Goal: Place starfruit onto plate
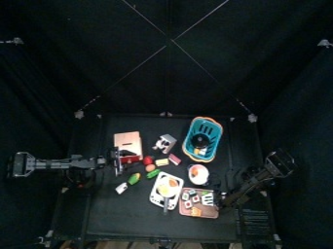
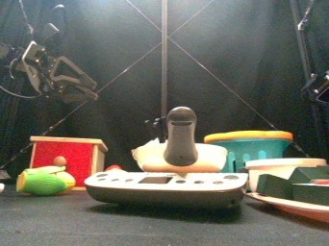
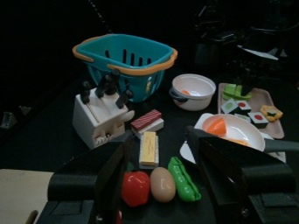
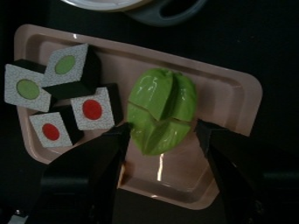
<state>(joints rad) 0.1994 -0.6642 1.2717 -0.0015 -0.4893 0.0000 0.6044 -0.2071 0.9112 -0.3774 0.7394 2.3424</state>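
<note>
Top view: the right arm's gripper (image 1: 247, 185) hangs over the right part of the salmon-pink plate, in from the table's right edge. The left gripper (image 1: 81, 178) hangs in the air by the wooden box, well apart from the plate. The starfruit is too small to make out here.

Front view: a toy stove with a pan (image 2: 164, 187) fills the foreground and the plate (image 2: 290, 202) shows only as a pink edge at the right, carrying dark blocks. The starfruit is hidden.

Left wrist view: the left claw (image 3: 162, 171) stands wide and empty, with a red bell pepper, an egg (image 3: 163, 185) and a pea pod (image 3: 186, 177) lying between its jaws. The plate (image 3: 253, 107) is far beyond it, next to a white bowl (image 3: 193, 90) and a teal basket (image 3: 124, 63).

Right wrist view: the right claw (image 4: 163, 162) is spread wide, holding nothing, one jaw on each side of the starfruit's near end. The starfruit (image 4: 163, 110) lies on the plate (image 4: 222, 131), just ahead of the jaws. It is glossy yellow-green, ribbed lengthwise and lying flat, with sushi pieces (image 4: 56, 89) beside it. Judging from this, the fruit is delivered and the wide jaws are there to clear it.
</note>
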